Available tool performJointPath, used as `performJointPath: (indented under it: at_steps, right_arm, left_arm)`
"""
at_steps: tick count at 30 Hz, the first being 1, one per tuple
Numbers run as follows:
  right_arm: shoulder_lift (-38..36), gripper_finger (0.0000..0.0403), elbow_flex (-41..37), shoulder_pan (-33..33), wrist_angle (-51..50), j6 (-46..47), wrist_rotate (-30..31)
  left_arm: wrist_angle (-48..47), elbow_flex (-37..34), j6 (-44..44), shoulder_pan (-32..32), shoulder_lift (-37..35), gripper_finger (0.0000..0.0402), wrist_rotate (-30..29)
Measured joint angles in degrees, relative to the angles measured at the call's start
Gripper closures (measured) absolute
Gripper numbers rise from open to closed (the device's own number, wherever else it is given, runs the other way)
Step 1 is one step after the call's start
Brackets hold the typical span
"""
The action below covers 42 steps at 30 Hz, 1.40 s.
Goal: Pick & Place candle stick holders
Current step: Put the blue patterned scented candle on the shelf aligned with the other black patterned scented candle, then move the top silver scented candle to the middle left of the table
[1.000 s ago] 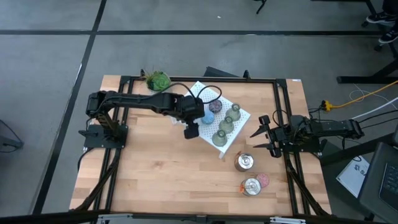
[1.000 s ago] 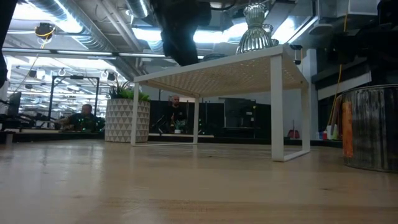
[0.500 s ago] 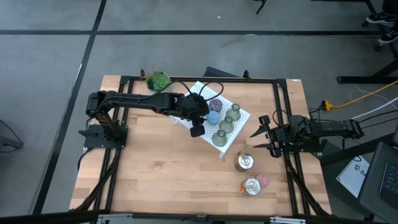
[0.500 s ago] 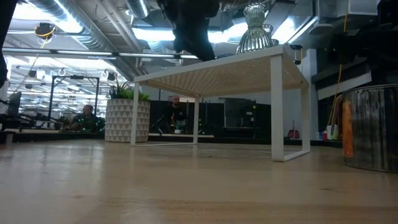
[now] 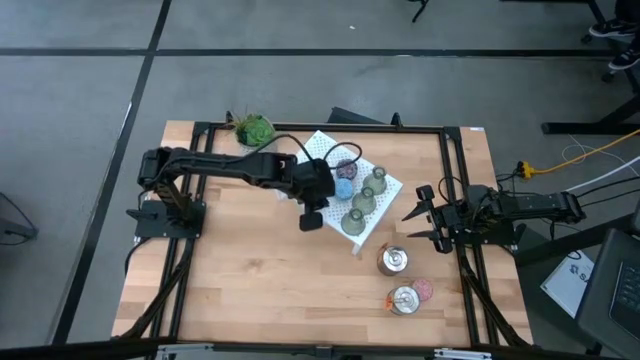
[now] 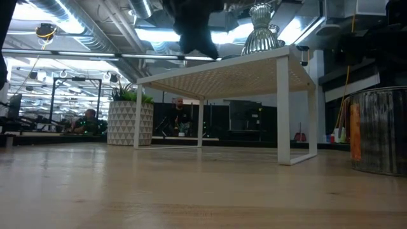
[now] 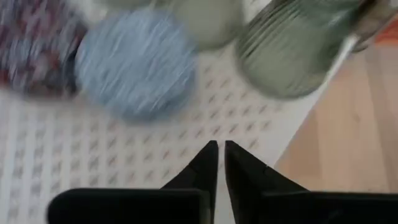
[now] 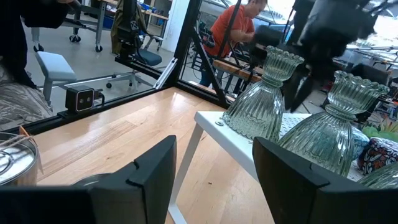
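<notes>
Overhead, the white perforated stand point(image 5: 352, 192) sits tilted near the far middle of the wooden table point(image 5: 250, 280), and it carries three olive-green candle stick holders, a blue ball point(image 5: 343, 188) and a purple one point(image 5: 347, 170). The left gripper point(image 5: 322, 192) hangs over the stand's left part, just beside the blue ball, its fingers point(image 7: 205, 168) pressed together on nothing, tips pointing at bare perforated surface. Two silver cans point(image 5: 393, 261) and a pink ball point(image 5: 423, 289) stand on the wood near the right front, apart from the stand. The right gripper point(image 5: 418, 222) waits at the right edge with its fingers parted and nothing between them. A green potted plant point(image 5: 254, 129) occupies the far left corner. Broad bare planks lie open across the left and front of the table. No writing is legible. From table height, the room behind shows ceiling lights and seated people point(image 6: 86, 121).
</notes>
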Motion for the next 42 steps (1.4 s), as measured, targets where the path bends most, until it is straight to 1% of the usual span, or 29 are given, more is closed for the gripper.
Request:
performJointPath:
  at_steps: [3, 8, 15, 20, 22, 26, 28, 33, 36, 39, 42]
  right_arm:
    - [0.00, 0.0188, 0.00, -0.01, 0.00, 0.01, 0.00]
    - [0.00, 0.0188, 0.00, -0.01, -0.02, 0.00, 0.00]
    - [0.00, 0.0188, 0.00, 0.01, 0.00, 0.00, 0.02]
    - [0.00, 0.0188, 0.00, 0.01, -0.02, 0.00, 0.02]
    - [0.00, 0.0188, 0.00, 0.01, -0.01, 0.00, 0.02]
    - [0.00, 0.0188, 0.00, 0.01, -0.02, 0.00, 0.02]
    - [0.00, 0.0188, 0.00, 0.01, -0.01, 0.00, 0.02]
    - [0.00, 0.0188, 0.00, 0.01, -0.01, 0.00, 0.02]
    - [0.00, 0.0188, 0.00, 0.01, -0.02, 0.00, 0.02]
    - [0.00, 0.0188, 0.00, 0.01, -0.02, 0.02, 0.02]
    - [0.00, 0.0188, 0.00, 0.00, -0.01, 0.00, 0.02]
  left_arm:
    - [3.79, 0.00, 3.01, -0.81, 0.00, 0.0398, -0.29]
    - [9.01, 0.00, 5.99, -1.04, 0.81, 0.0398, -0.31]
    - [9.25, -0.02, 8.57, 0.09, 3.92, 0.0399, -0.46]
    - [9.41, -0.02, 8.93, 0.89, 4.11, 0.0400, -0.74]
    - [9.42, -0.02, 8.89, 1.00, 4.11, 0.0400, -3.01]
    - [9.40, -0.02, 8.54, 1.04, 4.11, 0.0399, -9.68]
    - [9.40, -0.02, 8.56, 1.04, 4.11, 0.0400, -10.99]
    - [9.03, -0.02, 8.49, 1.06, 4.10, 0.0398, -10.20]
    - [7.59, -0.02, 8.35, 0.86, 4.09, 0.0399, -7.79]
    - [5.26, -0.02, 6.56, 0.72, 3.95, 0.0400, -5.42]
    - [1.48, -0.02, 3.65, 0.13, 2.75, 0.0399, -5.03]
